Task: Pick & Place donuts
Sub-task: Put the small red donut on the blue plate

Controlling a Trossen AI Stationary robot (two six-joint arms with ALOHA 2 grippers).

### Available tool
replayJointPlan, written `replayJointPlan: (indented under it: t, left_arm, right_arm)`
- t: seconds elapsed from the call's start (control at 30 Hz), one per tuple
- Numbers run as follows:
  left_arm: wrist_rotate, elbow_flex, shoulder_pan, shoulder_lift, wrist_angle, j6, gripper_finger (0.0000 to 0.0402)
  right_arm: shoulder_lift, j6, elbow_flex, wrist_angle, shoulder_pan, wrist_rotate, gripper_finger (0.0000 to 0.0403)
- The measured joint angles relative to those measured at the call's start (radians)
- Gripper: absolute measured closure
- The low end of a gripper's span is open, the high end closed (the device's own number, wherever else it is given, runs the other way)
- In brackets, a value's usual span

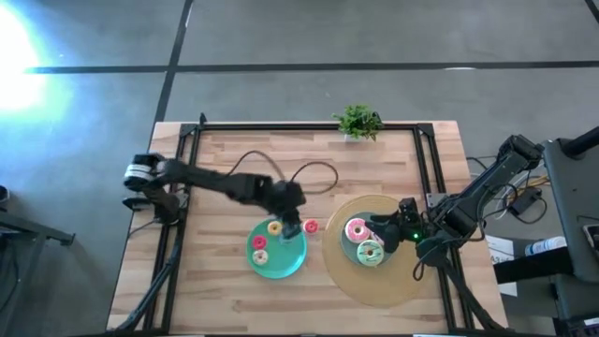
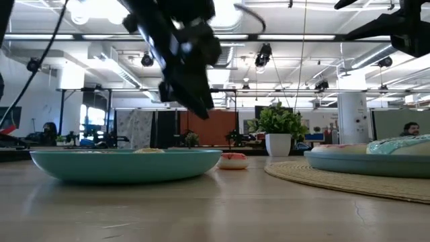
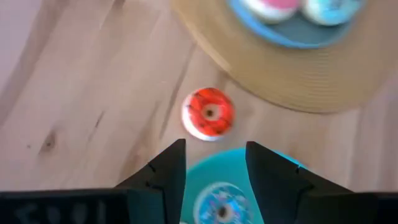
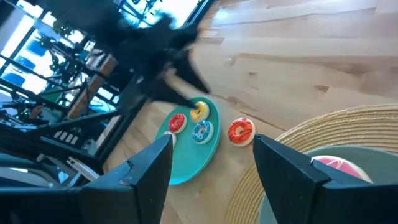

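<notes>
A tiny red donut (image 1: pixel 310 226) (image 3: pixel 209 113) lies flat on the bare wood between the two plates. My left gripper (image 1: pixel 296 213) (image 3: pixel 214 163) (image 2: pixel 193 91) hovers open above the left teal plate (image 1: pixel 281 266), just short of that donut. Yellow (image 1: pixel 274 227), red (image 1: pixel 259 243) and blue (image 3: pixel 222 209) tiny donuts lie on this plate. The pink (image 1: pixel 356 229) and green (image 1: pixel 370 251) larger donuts rest on the right teal plate (image 1: pixel 348 245). My right gripper (image 1: pixel 398 227) (image 4: pixel 211 158) is open at that plate's right side.
The right plate sits on a round woven mat (image 1: pixel 374 281). A small potted plant (image 1: pixel 357 122) stands at the table's far edge. A black frame (image 1: pixel 309 126) runs along the far and side edges. Bare wood lies near the front edge.
</notes>
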Motion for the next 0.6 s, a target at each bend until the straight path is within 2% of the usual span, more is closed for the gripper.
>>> replayJointPlan:
  t: [0.1, 0.33, 0.43, 0.6]
  left_arm:
    - [0.049, 0.039, 0.048, 0.076, 0.010, 0.011, 0.0262]
    - [0.064, 0.174, 0.053, 0.265, -0.057, 0.105, 0.0262]
    - [0.063, 0.224, 0.056, 0.320, -0.123, 0.125, 0.0262]
    - [0.082, 0.249, 0.059, 0.354, -0.107, 0.164, 0.0261]
  right_arm:
    - [0.000, 0.000, 0.000, 0.000, 0.000, -0.008, 0.0187]
    - [0.000, 0.004, 0.000, 0.000, 0.000, -0.010, 0.0187]
    - [0.000, 0.008, 0.000, 0.000, 0.000, -0.012, 0.0187]
    - [0.000, 0.015, 0.000, 0.000, 0.000, -0.012, 0.0187]
